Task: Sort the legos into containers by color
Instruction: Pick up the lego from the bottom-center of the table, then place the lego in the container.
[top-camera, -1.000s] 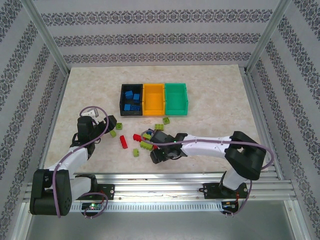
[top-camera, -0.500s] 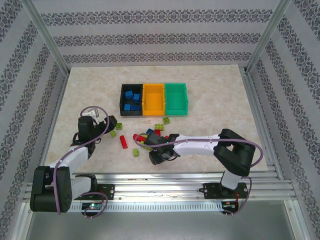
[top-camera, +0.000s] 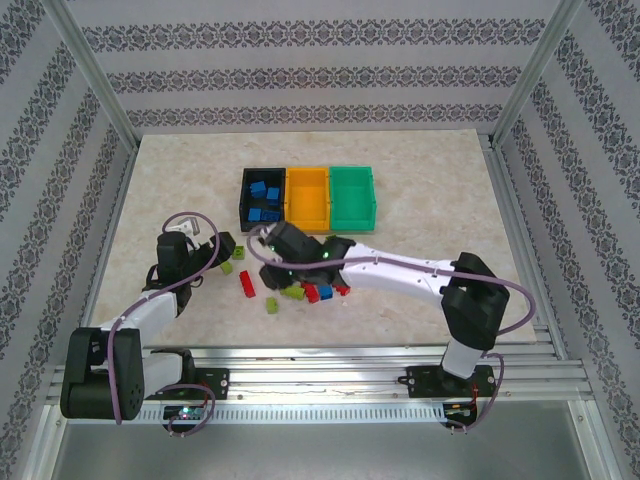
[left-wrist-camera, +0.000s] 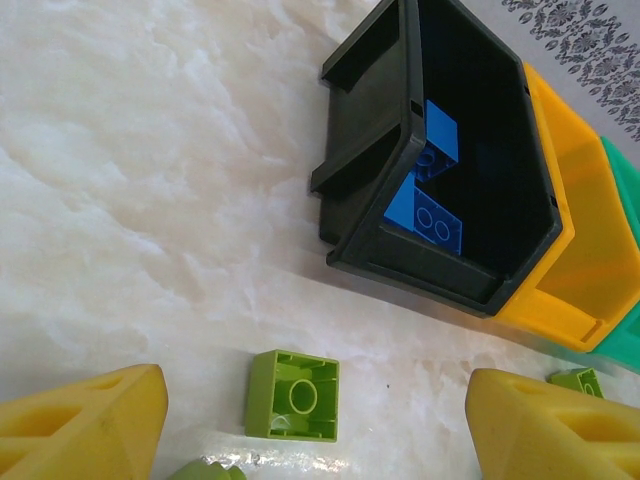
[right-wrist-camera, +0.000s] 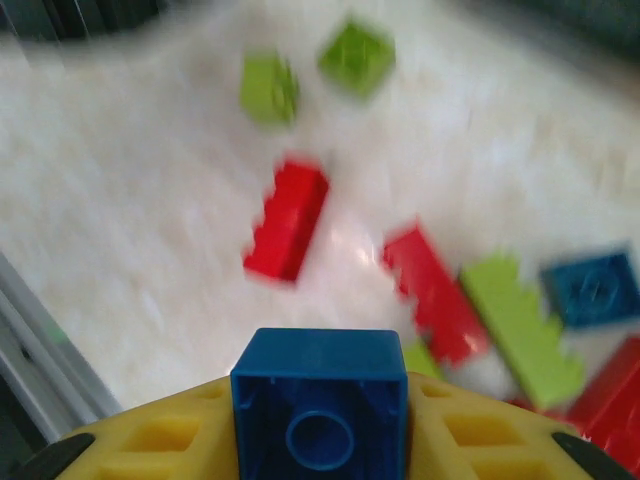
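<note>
In the right wrist view my right gripper (right-wrist-camera: 320, 425) is shut on a blue lego (right-wrist-camera: 320, 405), held above the table with its hollow underside toward the camera. From above, that gripper (top-camera: 273, 244) hangs just in front of the black container (top-camera: 243, 200), which holds several blue legos (top-camera: 264, 212). The orange container (top-camera: 307, 197) and green container (top-camera: 353, 196) stand to its right. My left gripper (left-wrist-camera: 315, 425) is open, its yellow fingers (left-wrist-camera: 85, 425) either side of an upturned yellow-green lego (left-wrist-camera: 293, 395) on the table. Loose red (right-wrist-camera: 288, 220), yellow-green (right-wrist-camera: 520, 325) and blue (right-wrist-camera: 590, 290) legos lie below.
A small heap of legos (top-camera: 312, 291) lies under the right forearm, with a red one (top-camera: 246, 285) and a yellow-green one (top-camera: 272, 305) to its left. Metal frame posts and patterned walls border the marble table (top-camera: 430, 190). The black container's near wall (left-wrist-camera: 400, 265) stands just beyond the left fingers.
The right gripper has closed on the blue lego, lifted it from the heap and swung back and left toward the black container. The left arm has stayed still.
</note>
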